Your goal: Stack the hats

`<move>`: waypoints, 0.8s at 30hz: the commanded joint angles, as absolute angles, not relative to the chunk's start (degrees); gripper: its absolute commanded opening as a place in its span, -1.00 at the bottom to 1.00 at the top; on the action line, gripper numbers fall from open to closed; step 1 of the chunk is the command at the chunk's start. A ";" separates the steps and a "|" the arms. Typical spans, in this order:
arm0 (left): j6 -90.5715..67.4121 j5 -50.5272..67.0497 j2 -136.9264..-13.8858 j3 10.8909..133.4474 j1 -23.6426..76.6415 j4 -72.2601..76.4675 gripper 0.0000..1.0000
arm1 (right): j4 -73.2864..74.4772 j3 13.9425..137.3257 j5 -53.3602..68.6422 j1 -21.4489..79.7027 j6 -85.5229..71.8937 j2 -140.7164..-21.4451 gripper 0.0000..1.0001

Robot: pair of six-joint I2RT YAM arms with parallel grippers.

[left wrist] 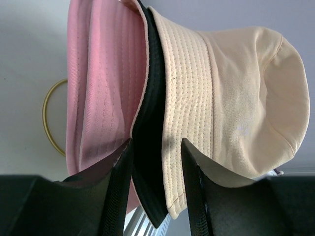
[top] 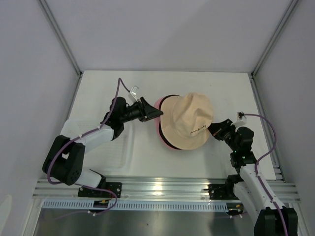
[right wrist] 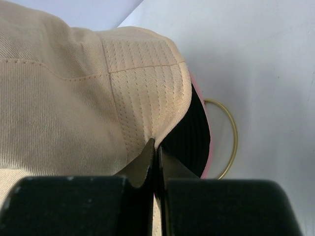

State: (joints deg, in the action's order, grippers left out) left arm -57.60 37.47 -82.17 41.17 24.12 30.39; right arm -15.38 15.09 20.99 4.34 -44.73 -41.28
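Brim of beige hat point(right wrist: 74, 98) pinched by right tool point(right wrist: 155, 150).

Three hats sat nested in a stack at the middle of the table point(top: 147, 86). The top hat point(top: 188, 118) lay over the middle hat point(left wrist: 147, 162), and that one over the bottom hat point(left wrist: 98, 98), whose brim stuck out to the left and the near side. A thin ring point(left wrist: 47, 115) lay on the table, partly under the bottom brim. A tray point(top: 132, 147) lay left of the stack, nearer the arms. The left gripper point(top: 158, 113) met the stack's left edge, one finger between the bottom and middle brims, the other on the top brim. The right gripper point(top: 212, 129) pinched the top brim at the right.
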 commanded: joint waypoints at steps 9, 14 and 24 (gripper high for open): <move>-56.16 40.52 -78.49 42.98 24.17 33.66 -0.07 | -14.24 18.19 21.01 4.75 -42.72 -41.04 -1.00; -55.37 40.52 -76.73 42.71 23.99 33.48 -0.04 | -12.84 19.60 20.04 5.80 -41.66 -41.31 -1.00; -60.90 44.73 -80.33 41.58 24.08 43.85 -0.04 | -10.28 21.80 17.05 8.35 -39.46 -41.75 -1.00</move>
